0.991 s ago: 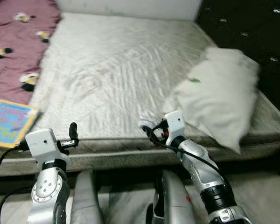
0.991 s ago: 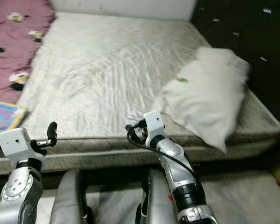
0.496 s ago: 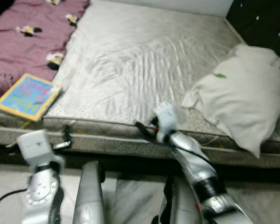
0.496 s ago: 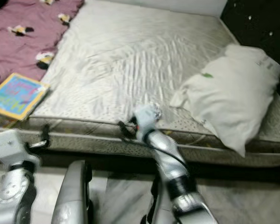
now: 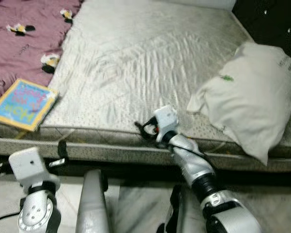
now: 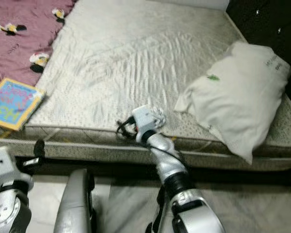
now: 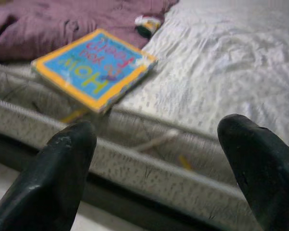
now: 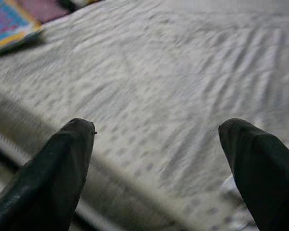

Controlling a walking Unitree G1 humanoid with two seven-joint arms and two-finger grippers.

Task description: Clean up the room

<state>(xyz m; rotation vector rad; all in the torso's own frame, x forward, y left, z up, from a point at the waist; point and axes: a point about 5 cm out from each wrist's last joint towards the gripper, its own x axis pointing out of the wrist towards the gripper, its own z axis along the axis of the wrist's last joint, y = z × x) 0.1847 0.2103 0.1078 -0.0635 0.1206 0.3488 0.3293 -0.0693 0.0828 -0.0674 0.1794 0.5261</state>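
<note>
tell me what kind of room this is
Most likely a bedroom: a bare mattress takes up most of the view, with a white pillow on it and a maroon blanket beside it.

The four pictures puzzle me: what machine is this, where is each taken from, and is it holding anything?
It is a humanoid robot standing at a bed. Two pictures come from cameras in its head, looking down; two come from its wrists, looking along each gripper's black fingers. The right gripper reaches over the mattress edge; the left gripper hangs lower, in front of the mattress side. Both are open and hold nothing. On the bed lie a white pillow, a colourful book near the edge, and a purple blanket.
</note>
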